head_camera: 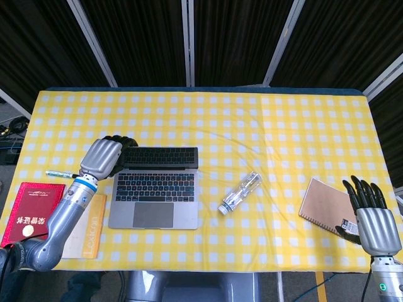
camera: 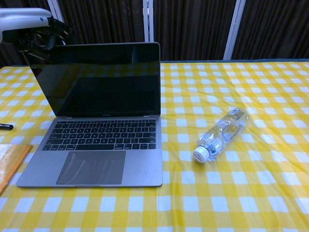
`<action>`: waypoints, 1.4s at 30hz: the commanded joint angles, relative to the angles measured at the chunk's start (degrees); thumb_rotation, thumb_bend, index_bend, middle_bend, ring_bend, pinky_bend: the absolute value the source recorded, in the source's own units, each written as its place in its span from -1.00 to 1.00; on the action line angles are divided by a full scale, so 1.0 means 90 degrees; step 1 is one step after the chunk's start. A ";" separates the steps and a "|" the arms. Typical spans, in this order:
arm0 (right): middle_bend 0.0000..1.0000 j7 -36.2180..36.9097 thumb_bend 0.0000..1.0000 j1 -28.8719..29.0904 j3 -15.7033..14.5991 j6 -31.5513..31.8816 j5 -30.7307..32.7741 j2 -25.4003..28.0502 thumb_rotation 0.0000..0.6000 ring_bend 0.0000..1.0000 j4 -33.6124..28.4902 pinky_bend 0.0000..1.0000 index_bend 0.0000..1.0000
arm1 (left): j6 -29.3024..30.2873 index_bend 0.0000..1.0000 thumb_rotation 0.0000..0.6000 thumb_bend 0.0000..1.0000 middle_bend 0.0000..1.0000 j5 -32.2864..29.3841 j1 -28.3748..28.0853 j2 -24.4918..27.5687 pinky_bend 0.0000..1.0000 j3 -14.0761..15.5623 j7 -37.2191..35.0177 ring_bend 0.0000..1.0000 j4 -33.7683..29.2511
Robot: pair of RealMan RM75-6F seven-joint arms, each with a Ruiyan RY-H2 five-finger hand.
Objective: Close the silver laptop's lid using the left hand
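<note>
The silver laptop [head_camera: 155, 187] sat open on the left half of the table [head_camera: 264, 119], its keyboard facing the robot and its lid [camera: 96, 79] rising from the far edge of the base. The lid's long axis ran left to right across the table.

The left robot hand [head_camera: 102, 157] was at the lid's upper left corner. In the chest view its dark fingers [camera: 46, 38] curled over the top edge at that corner, so it appeared to be in contact with the lid, hooking the edge more than clasping it. The lid lay directly to the hand's right and below its fingers, and the keyboard lay on the robot's side of the hinge, so closing would call for drawing the top edge toward the robot and down.

The right robot hand [head_camera: 370, 217] rested well apart at the table's right edge, fingers spread and holding nothing, just beside a brown notebook [head_camera: 322, 204]. It was far from the laptop.

A clear water bottle [head_camera: 240, 192] lay on its side to the right of the laptop, outside the lid's path.
</note>
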 commanded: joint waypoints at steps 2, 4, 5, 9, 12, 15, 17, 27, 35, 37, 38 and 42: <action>-1.00 -0.0011 -1.00 0.0001 -0.0005 -0.0001 -0.0006 -0.0002 1.00 -1.00 -0.0012 -1.00 -1.00 | -0.0003 -0.37 1.00 1.00 -0.39 0.0254 0.0147 0.0220 -0.40 0.0163 -0.0293 -0.47 -0.0213; -1.00 -0.0022 -1.00 0.0000 -0.0007 0.0000 -0.0009 -0.0003 1.00 -1.00 -0.0027 -1.00 -1.00 | 0.0011 -0.37 1.00 1.00 -0.39 0.0400 0.0215 0.0293 -0.40 0.0227 -0.0427 -0.47 -0.0286; -1.00 -0.0036 -1.00 -0.0002 -0.0007 0.0007 -0.0012 -0.0003 1.00 -1.00 -0.0036 -1.00 -1.00 | 0.0037 -0.37 1.00 1.00 -0.39 0.0502 0.0265 0.0333 -0.40 0.0271 -0.0503 -0.47 -0.0327; -1.00 -0.0070 -1.00 -0.0007 -0.0012 0.0011 -0.0006 -0.0009 1.00 -1.00 -0.0066 -1.00 -1.00 | -0.0001 -0.37 1.00 1.00 -0.39 0.0815 0.0453 0.0507 -0.40 0.0454 -0.0907 -0.47 -0.0516; -1.00 -0.0089 -1.00 -0.0010 -0.0016 0.0018 -0.0015 -0.0007 1.00 -1.00 -0.0083 -1.00 -1.00 | -0.0148 -0.37 1.00 1.00 -0.39 0.0979 0.0546 0.0634 -0.40 0.0576 -0.1255 -0.47 -0.0613; -1.00 -0.0089 -1.00 -0.0017 -0.0028 0.0027 -0.0035 0.0000 1.00 -1.00 -0.0111 -1.00 -1.00 | -0.0273 -0.36 1.00 1.00 -0.39 0.1211 0.0636 0.0710 -0.40 0.0680 -0.1645 -0.47 -0.0655; -1.00 -0.0097 -1.00 -0.0024 -0.0035 0.0043 -0.0055 0.0008 1.00 -1.00 -0.0128 -1.00 -1.00 | -0.0265 -0.36 1.00 1.00 -0.39 0.1480 0.0719 0.0708 -0.40 0.0768 -0.1880 -0.47 -0.0621; -1.00 -0.0047 -1.00 -0.0043 -0.0035 0.0064 -0.0053 0.0051 1.00 -1.00 -0.0173 -1.00 -1.00 | -0.0187 -0.35 1.00 1.00 -0.39 0.2505 0.1001 0.0412 -0.40 0.1303 -0.2452 -0.47 -0.0240; -1.00 0.0019 -1.00 -0.0054 -0.0027 0.0076 -0.0045 0.0092 1.00 -1.00 -0.0183 -1.00 -1.00 | -0.0330 -0.35 1.00 1.00 -0.39 0.2651 0.1047 0.0038 -0.40 0.1547 -0.2665 -0.47 0.0059; -1.00 0.0044 -1.00 -0.0058 -0.0026 0.0076 -0.0039 0.0106 1.00 -1.00 -0.0186 -1.00 -1.00 | -0.0376 -0.35 1.00 1.00 -0.39 0.2660 0.1054 -0.0094 -0.40 0.1596 -0.2733 -0.47 0.0180; -1.00 0.0052 -1.00 -0.0059 -0.0025 0.0077 -0.0038 0.0110 1.00 -1.00 -0.0187 -1.00 -1.00 | -0.0383 -0.35 1.00 1.00 -0.39 0.2663 0.1060 -0.0154 -0.40 0.1611 -0.2763 -0.47 0.0234; -1.00 0.0067 -1.00 -0.0056 -0.0028 0.0061 -0.0033 0.0118 1.00 -1.00 -0.0185 -1.00 -1.00 | -0.0452 -0.35 1.00 1.00 -0.39 0.2673 0.1062 -0.0350 -0.40 0.1684 -0.2792 -0.47 0.0425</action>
